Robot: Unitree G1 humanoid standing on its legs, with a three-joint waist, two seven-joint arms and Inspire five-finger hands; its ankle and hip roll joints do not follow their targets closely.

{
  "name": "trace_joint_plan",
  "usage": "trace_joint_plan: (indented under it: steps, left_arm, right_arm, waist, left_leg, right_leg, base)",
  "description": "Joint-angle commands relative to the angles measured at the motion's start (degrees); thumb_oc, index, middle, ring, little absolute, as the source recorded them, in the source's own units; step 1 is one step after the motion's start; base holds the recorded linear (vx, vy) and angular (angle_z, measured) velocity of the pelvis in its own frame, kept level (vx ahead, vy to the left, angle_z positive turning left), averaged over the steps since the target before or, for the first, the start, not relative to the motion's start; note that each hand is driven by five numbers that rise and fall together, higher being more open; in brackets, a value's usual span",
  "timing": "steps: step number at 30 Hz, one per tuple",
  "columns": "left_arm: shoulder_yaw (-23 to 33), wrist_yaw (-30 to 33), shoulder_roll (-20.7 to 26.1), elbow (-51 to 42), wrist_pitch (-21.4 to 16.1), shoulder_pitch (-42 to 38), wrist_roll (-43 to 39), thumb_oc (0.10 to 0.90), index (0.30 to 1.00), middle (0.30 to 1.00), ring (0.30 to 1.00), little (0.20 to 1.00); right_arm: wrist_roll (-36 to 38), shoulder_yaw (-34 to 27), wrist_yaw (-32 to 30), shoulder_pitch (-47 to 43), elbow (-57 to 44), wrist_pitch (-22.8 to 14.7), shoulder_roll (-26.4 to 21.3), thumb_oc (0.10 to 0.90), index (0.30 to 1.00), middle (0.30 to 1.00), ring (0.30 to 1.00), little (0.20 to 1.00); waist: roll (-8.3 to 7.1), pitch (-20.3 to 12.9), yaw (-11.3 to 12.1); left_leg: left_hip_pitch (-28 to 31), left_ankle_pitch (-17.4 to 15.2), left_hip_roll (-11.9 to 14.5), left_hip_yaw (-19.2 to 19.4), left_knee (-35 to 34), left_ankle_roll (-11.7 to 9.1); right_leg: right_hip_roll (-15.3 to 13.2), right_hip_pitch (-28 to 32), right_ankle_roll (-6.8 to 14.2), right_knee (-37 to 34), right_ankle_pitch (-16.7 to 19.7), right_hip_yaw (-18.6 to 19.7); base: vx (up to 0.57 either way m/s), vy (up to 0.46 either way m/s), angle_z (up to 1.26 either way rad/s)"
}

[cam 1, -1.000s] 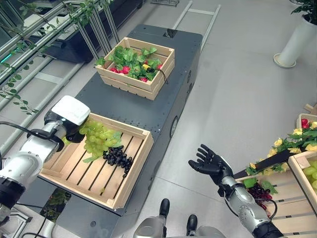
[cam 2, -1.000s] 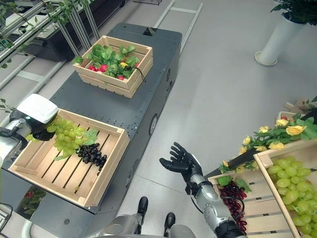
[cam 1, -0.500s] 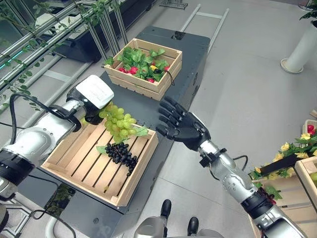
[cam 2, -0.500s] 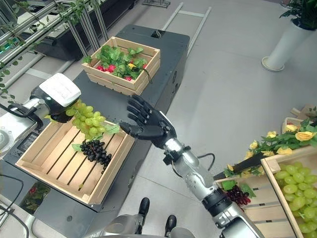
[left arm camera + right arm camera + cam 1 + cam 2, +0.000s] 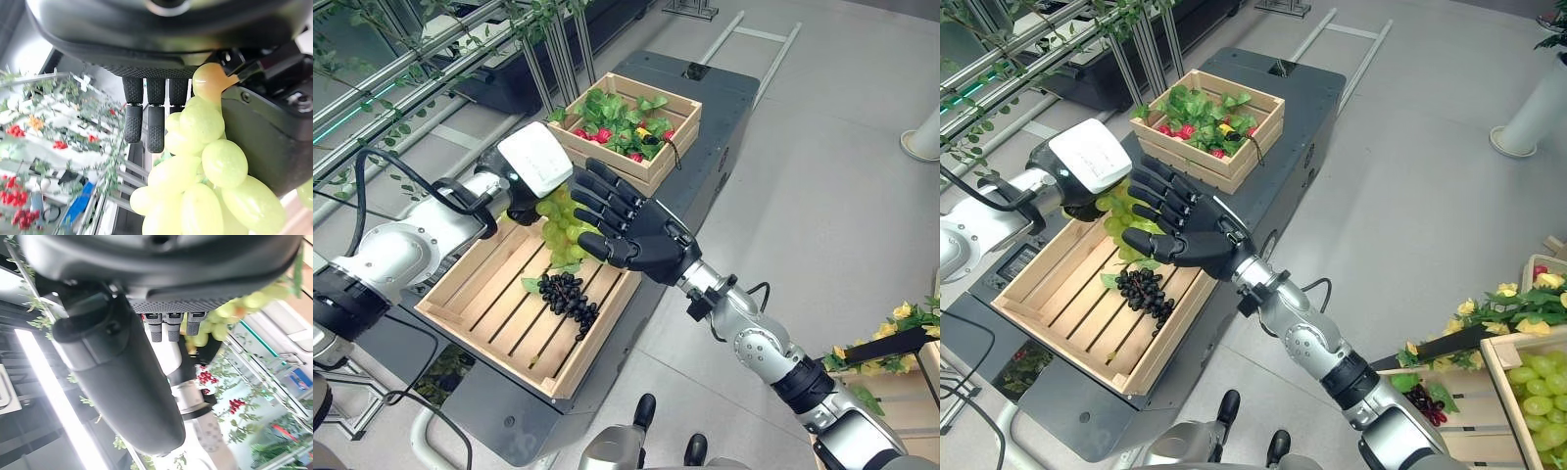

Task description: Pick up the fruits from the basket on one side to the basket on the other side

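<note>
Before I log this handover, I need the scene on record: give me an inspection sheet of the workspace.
Surface: dark cart carrying two wooden crates.
Job's things: green grapes held in the air above the near crate; dark grapes lying in that crate. More green grapes in a right crate.
Clutter: far crate with leaves and red fruit.
Hands: left hand shut on the green grapes; right hand open, fingers spread, right beside the bunch.
Cables: nothing seen apart from the robot's own.
Surroundings: grey floor, metal railing with vines, yellow flowers at right.
</note>
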Motion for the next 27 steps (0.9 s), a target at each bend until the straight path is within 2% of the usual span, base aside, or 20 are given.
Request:
trace_joint_plan:
  steps: [1, 6, 9, 14, 15, 17, 22, 27]
  left_arm:
    - [0.7, 0.9, -1.1, 3.9, 4.7, -7.8, 0.4, 0.400, 0.300, 0.300, 0.300, 0.300]
    - [0.7, 0.1, -0.7, 2.8, 5.7, -8.2, -0.4, 0.400, 0.300, 0.300, 0.300, 0.300]
    - [0.9, 0.3, -0.2, 2.9, 6.3, -8.5, -3.5, 0.400, 0.300, 0.300, 0.300, 0.300]
    - [0.8, 2.0, -0.8, 3.2, 6.0, -8.8, -5.3, 0.400, 0.300, 0.300, 0.300, 0.300]
    - [0.6, 1.3, -1.0, 2.5, 6.0, -9.4, -5.3, 0.400, 0.300, 0.300, 0.300, 0.300]
    - [1.4, 0.7, -1.7, 1.9, 6.3, -8.6, -4.7, 0.400, 0.300, 0.300, 0.300, 0.300]
    - [2.8, -1.4, -2.5, 0.5, 7.8, -7.2, -4.2, 0.400, 0.300, 0.300, 0.300, 0.300]
    - [5.2, -0.4, -2.4, 1.2, 7.4, -4.5, -3.8, 0.400, 0.300, 0.300, 0.300, 0.300]
  right_arm:
    - [1.4, -0.5, 1.4, -0.8, -4.4, -2.9, 2.9, 0.800, 0.900, 0.900, 0.900, 0.900]
    - [0.9, -0.8, 1.4, -0.7, -4.8, -2.6, 2.3, 0.800, 0.900, 0.900, 0.900, 0.900]
    - [-3.7, -0.9, -1.8, -0.5, -5.2, -3.5, 1.3, 0.800, 0.900, 0.900, 0.900, 0.900]
    - [-5.7, -0.9, -5.1, -0.6, -4.4, -4.2, 0.5, 0.800, 0.900, 0.900, 0.900, 0.900]
    - [-7.2, -1.3, -8.0, -0.4, -3.7, -6.1, 0.9, 0.800, 0.900, 0.900, 0.900, 0.900]
    - [-7.7, -1.8, -10.2, -0.5, -3.2, -7.7, 1.7, 0.800, 0.900, 0.900, 0.900, 0.900]
    - [-8.5, -2.8, -12.7, -1.4, -5.5, -12.5, 2.9, 0.800, 0.900, 0.900, 0.900, 0.900]
    - [-10.0, -5.2, -16.1, -2.1, -9.7, -18.2, 3.5, 0.800, 0.900, 0.900, 0.900, 0.900]
  waist:
    - [-0.17, -11.4, 0.3]
    - [-0.14, -11.7, 0.3]
    - [-0.18, -12.1, 0.1]
    - [-0.21, -12.2, -0.2]
    - [-0.12, -12.2, -0.2]
    - [-0.14, -12.2, -0.2]
    - [0.25, -12.0, -0.3]
    - [0.50, -12.0, -0.2]
  left_leg:
    - [2.1, -7.3, -1.7, 1.9, 0.3, -0.8]
    - [2.1, -7.2, -1.7, 1.8, 0.1, -0.9]
    - [2.0, -7.1, -1.6, 2.0, 0.1, -0.9]
    - [2.1, -7.3, -1.5, 2.5, 0.1, -0.9]
    - [2.2, -7.3, -1.5, 2.7, 0.1, -0.9]
    - [2.2, -7.4, -1.4, 2.9, 0.1, -0.9]
    - [2.3, -7.6, -1.3, 3.0, 0.1, -0.8]
    - [2.5, -7.9, -1.4, 3.0, 0.2, -0.7]
  right_leg:
    - [-2.3, -2.8, 2.3, 0.7, 1.6, -1.4]
    - [-2.3, -3.0, 2.4, 0.5, 1.7, -1.6]
    - [-2.5, -3.2, 2.6, 0.4, 1.8, -1.6]
    - [-2.5, -3.3, 2.6, 0.6, 1.7, -1.4]
    - [-2.5, -3.2, 2.6, 0.5, 1.8, -1.4]
    - [-2.5, -3.3, 2.6, 0.5, 1.8, -1.3]
    - [-2.5, -3.3, 2.6, 0.5, 1.8, -1.0]
    - [-2.6, -3.4, 2.6, 0.7, 1.6, -0.6]
  base:
    - [0.00, -0.004, 0.04]
    - [0.00, -0.001, 0.01]
    - [0.00, 0.000, 0.00]
    - [0.00, 0.000, 0.00]
    - [0.00, 0.000, 0.00]
    - [0.00, 0.000, 0.00]
    - [0.00, 0.000, 0.00]
    - [0.00, 0.000, 0.00]
